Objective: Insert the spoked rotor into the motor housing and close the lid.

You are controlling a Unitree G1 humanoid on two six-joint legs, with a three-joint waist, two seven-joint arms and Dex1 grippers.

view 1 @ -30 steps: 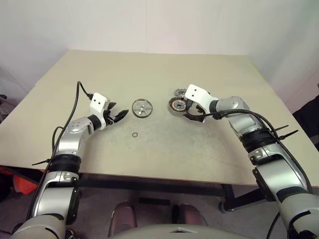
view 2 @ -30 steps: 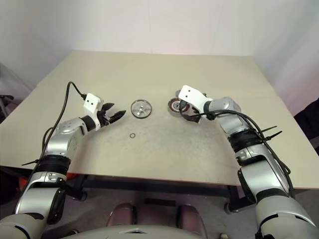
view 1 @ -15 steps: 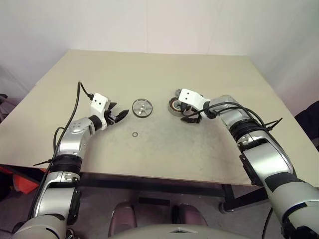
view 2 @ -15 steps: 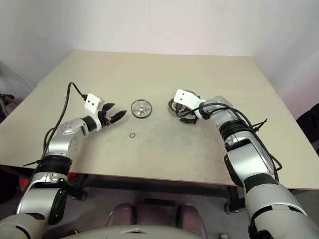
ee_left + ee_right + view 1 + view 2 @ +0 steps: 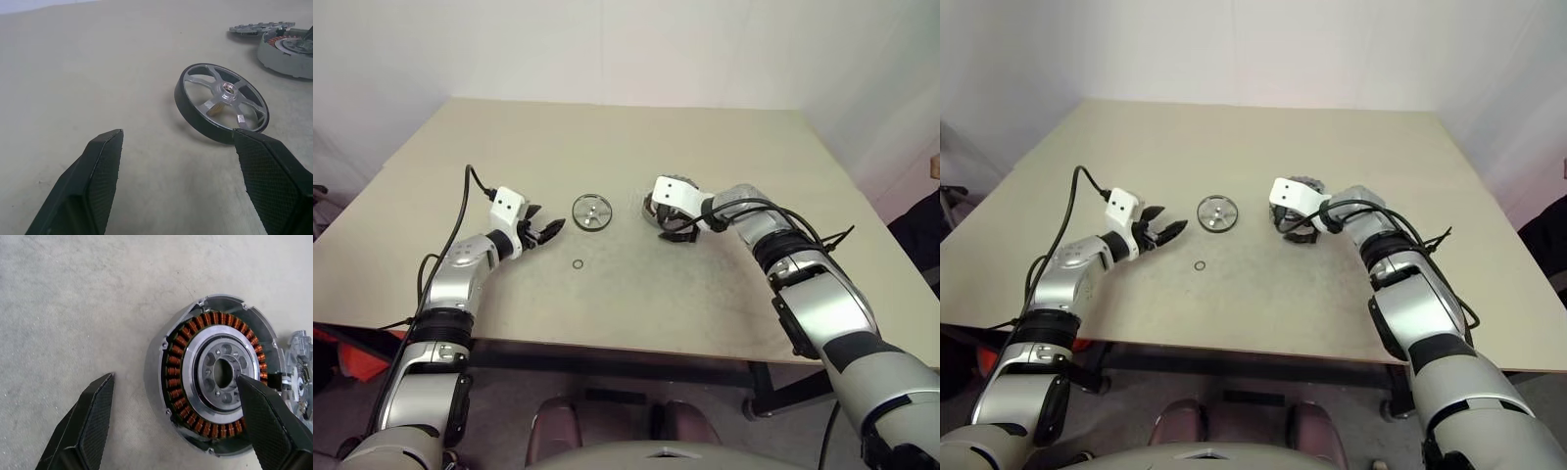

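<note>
Rotor [image 5: 222, 102] lies tilted on the table [image 5: 607, 284], untouched, just ahead of the left gripper [image 5: 178, 181], whose jaws gape. Straddle its rim squarely before closing. Right gripper [image 5: 176, 426], also spread, hovers over the housing [image 5: 217, 374].

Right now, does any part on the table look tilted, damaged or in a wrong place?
Nothing looks damaged. The spoked rotor lies tilted on the table, apart from the motor housing, whose copper windings look intact. The lid lies beside the housing. A small wire ring lies loose by itself.
</note>
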